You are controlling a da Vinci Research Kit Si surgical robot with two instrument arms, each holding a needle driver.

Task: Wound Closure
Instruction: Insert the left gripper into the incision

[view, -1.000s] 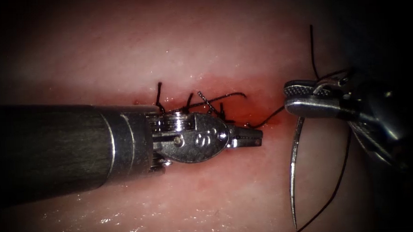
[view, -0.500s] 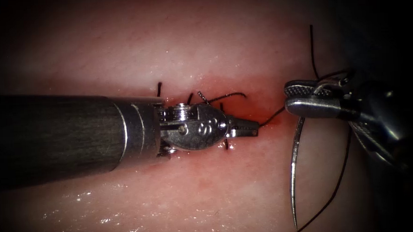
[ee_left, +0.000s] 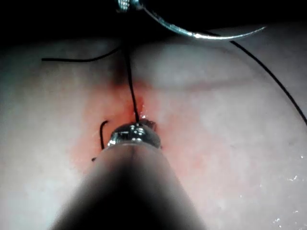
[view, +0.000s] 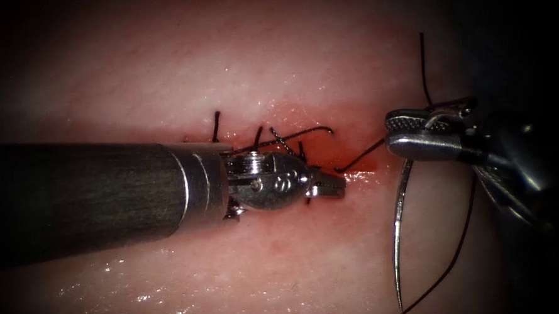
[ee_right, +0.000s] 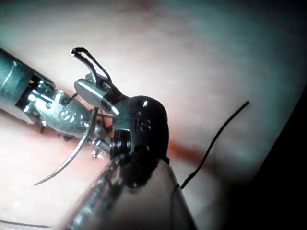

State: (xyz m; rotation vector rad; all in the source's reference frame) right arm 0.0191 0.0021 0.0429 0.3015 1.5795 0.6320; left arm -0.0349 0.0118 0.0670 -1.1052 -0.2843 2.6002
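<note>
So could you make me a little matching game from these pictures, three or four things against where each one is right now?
Things:
1. needle
2. left tool
3. right tool
4. cut thread ends

Places or states:
A. at the cut's red right end, beside the thread
B. standing up from the closed cut
C. hanging free, point down, outside the tissue
D. shut on the needle's blunt end

Pairs: 1-C, 2-A, 3-D, 4-B

pink tissue (view: 288, 56), red fluid (view: 348, 151), black thread (view: 451, 263), silver needle (view: 397, 234)

Not much extra here: red fluid (view: 320, 150) pools right along the cut (view: 365, 166), a few short cut ends (view: 216, 125) poke up just above it, and wet shine (view: 141, 298) sits well below it.
</note>
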